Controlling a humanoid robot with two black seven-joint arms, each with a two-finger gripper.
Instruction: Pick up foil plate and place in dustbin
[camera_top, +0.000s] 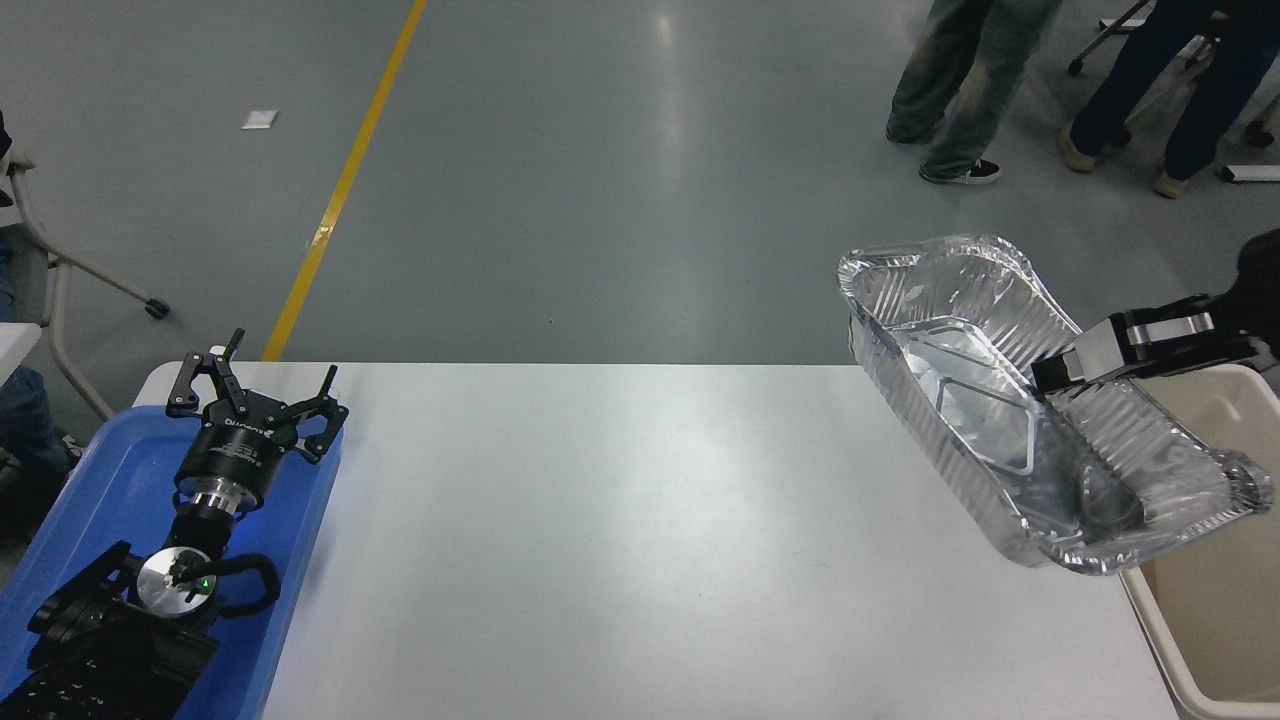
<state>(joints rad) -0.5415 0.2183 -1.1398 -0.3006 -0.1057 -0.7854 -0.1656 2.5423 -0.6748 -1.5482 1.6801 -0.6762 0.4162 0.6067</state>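
Note:
The shiny silver foil plate hangs tilted in the air over the table's right end. My right gripper comes in from the right edge and is shut on the plate's right rim. Below and to the right of the plate stands the beige dustbin, partly covered by the plate and cut off by the picture's edge. My left gripper is parked at the lower left over the blue tray, fingers spread open and holding nothing.
A blue plastic tray lies at the table's left end under my left arm. Legs of two people stand on the grey floor beyond the table at the upper right. A chair frame stands at far left.

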